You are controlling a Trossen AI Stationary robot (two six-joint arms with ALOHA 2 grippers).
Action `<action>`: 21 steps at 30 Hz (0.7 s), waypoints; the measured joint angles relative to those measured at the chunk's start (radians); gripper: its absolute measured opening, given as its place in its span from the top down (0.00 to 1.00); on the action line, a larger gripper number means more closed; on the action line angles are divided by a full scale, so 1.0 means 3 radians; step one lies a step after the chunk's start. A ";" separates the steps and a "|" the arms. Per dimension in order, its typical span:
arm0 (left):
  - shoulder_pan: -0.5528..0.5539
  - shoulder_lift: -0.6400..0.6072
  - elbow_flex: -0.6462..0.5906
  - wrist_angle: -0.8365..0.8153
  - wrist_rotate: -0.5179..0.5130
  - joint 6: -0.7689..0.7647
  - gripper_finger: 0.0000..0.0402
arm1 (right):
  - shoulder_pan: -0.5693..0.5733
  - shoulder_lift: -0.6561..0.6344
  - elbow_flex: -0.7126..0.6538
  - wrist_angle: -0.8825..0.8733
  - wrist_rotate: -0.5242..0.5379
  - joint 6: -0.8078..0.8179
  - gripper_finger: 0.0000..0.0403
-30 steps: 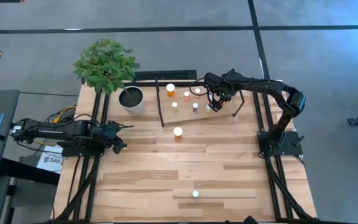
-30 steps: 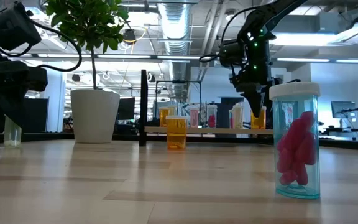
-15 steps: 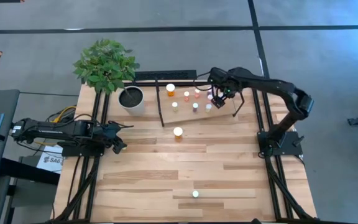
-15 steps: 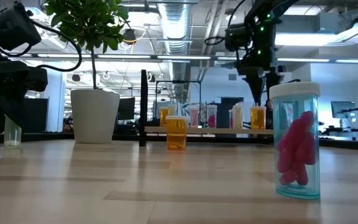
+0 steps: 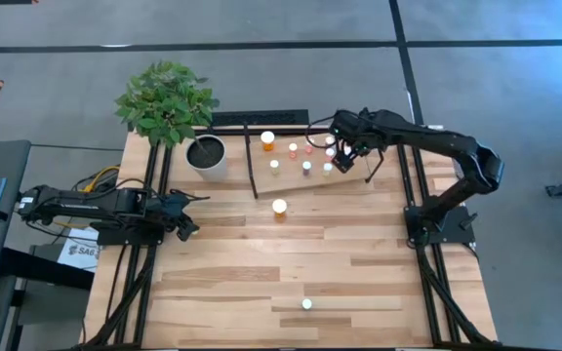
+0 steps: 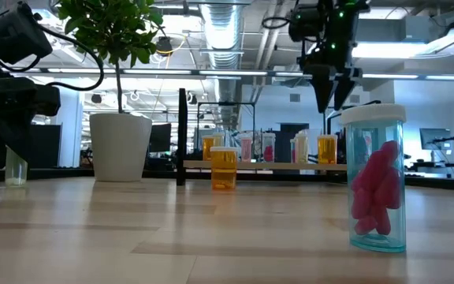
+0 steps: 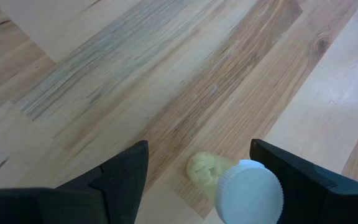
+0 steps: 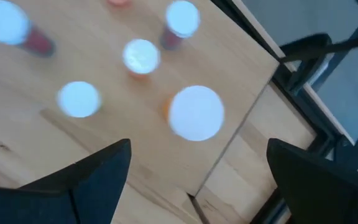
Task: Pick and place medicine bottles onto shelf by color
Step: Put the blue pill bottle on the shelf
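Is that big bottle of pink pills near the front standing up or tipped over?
Upright: the pink-pill bottle stands on its base on the table, cap on top.

right arm stretched across the far side, right gripper (image 5: 344, 156) raised, fingers spread, pointing down. left arm low at left edge, left gripper (image 5: 189, 227) fingers apart.

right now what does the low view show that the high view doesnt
Only the low view shows the pink contents of the near bottle, the clear orange body of the middle bottle, the shelf bottles side-on and the room behind.

Only the high view shows the whole layout: the shelf at the far edge of the table and its white caps from above.

Both show the right claw open above the shelf's right end, and the plant pot.
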 joint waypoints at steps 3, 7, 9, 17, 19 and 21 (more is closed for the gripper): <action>0.0000 0.0000 0.0000 0.0001 0.0000 0.0000 0.34 | 0.0150 -0.0038 0.0000 0.0018 0.0032 0.0171 0.02; 0.0000 0.0000 0.0000 0.0000 0.0000 0.0000 0.34 | 0.0393 -0.0063 0.0000 0.0028 0.0086 0.0484 0.03; 0.0000 0.0000 0.0000 0.0000 0.0000 0.0000 0.34 | 0.0540 -0.0063 0.0000 0.0041 0.0088 0.0675 0.03; 0.0000 0.0000 0.0000 0.0000 0.0000 0.0000 0.34 | 0.1215 -0.0058 0.0000 0.0065 0.0087 0.1775 0.03; 0.0000 0.0000 0.0000 0.0000 0.0000 0.0000 0.34 | 0.1389 -0.0058 0.0000 0.0065 0.0079 0.2080 0.04; 0.0000 0.0000 0.0000 0.0000 0.0000 0.0000 0.34 | 0.1566 -0.0022 0.0005 0.0076 0.0076 0.2399 0.04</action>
